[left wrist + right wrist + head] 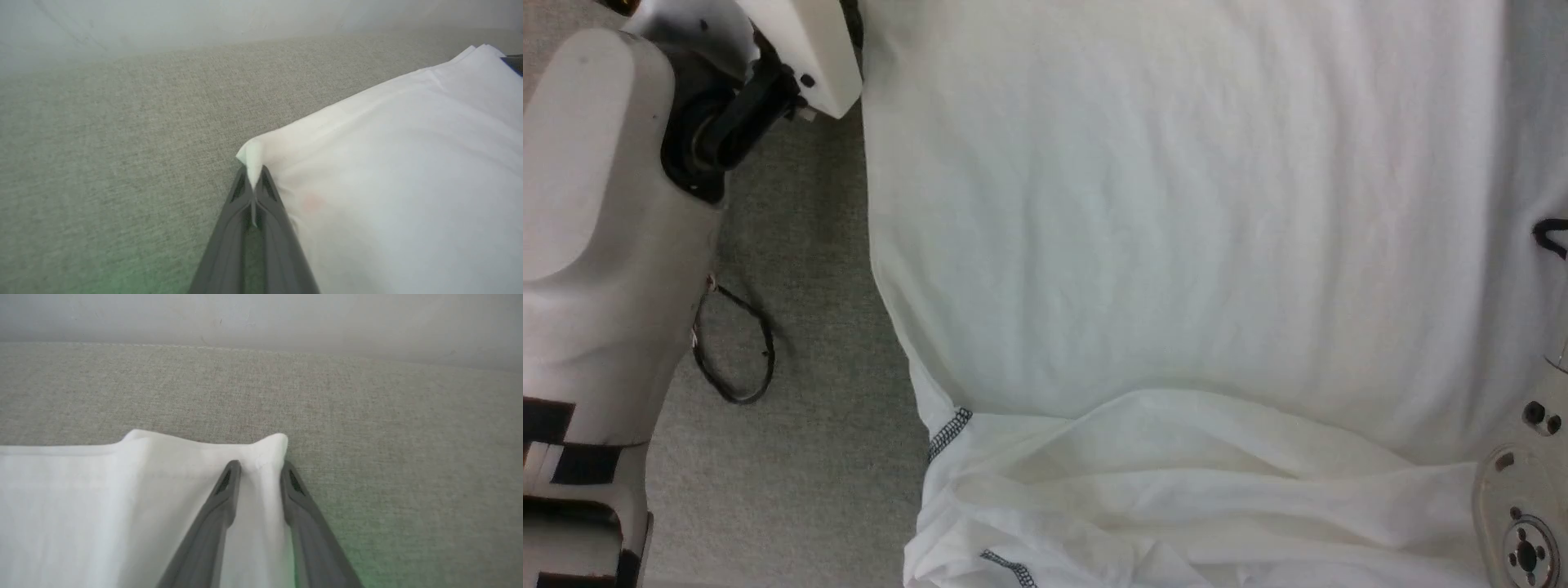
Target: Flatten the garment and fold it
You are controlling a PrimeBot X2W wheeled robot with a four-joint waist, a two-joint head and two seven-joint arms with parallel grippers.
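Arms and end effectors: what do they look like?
The left arm is a pale rounded shell with a black joint, black blocks and a thin black cable loop. The right arm shows a pale disc with dark screws. The left end effector and right end effector have long dark grey tapering fingers.

Thin matt cloth on a coarse woven cover

The garment [1176, 245] is thin white cloth, matt and softly creased, its seams edged with dark zigzag stitching [949, 433]. The worktop [800, 327] wears grey-beige woven fabric, rough-grained and dull. The left gripper [255, 171] and right gripper [260, 464] look like dark grey matt plastic; the arm shell [588, 204] is pale, smooth plastic with a faint sheen.
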